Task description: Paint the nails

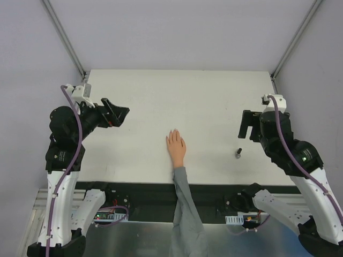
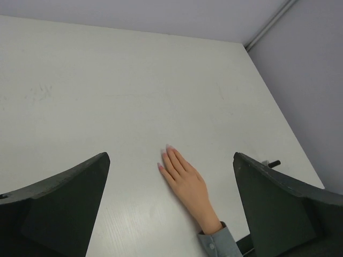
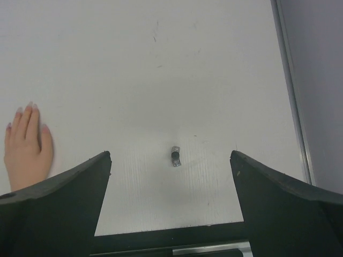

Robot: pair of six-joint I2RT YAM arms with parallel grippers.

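Note:
A peach mannequin hand (image 1: 176, 147) with a grey sleeve (image 1: 185, 206) lies flat on the white table near its front edge, fingers pointing away. Its nails (image 2: 167, 147) show as pale pink fingertips; they also show in the right wrist view (image 3: 27, 107). A small dark nail polish bottle (image 1: 238, 153) stands upright right of the hand, and shows in the right wrist view (image 3: 174, 156). My left gripper (image 1: 119, 113) is open and empty, raised over the table's left side. My right gripper (image 1: 247, 124) is open and empty, raised above and behind the bottle.
The white table (image 1: 177, 101) is bounded by grey walls at the back and sides, with metal corner rails (image 1: 64, 37). A black strip with cables and electronics (image 1: 144, 195) runs along the front edge by the arm bases.

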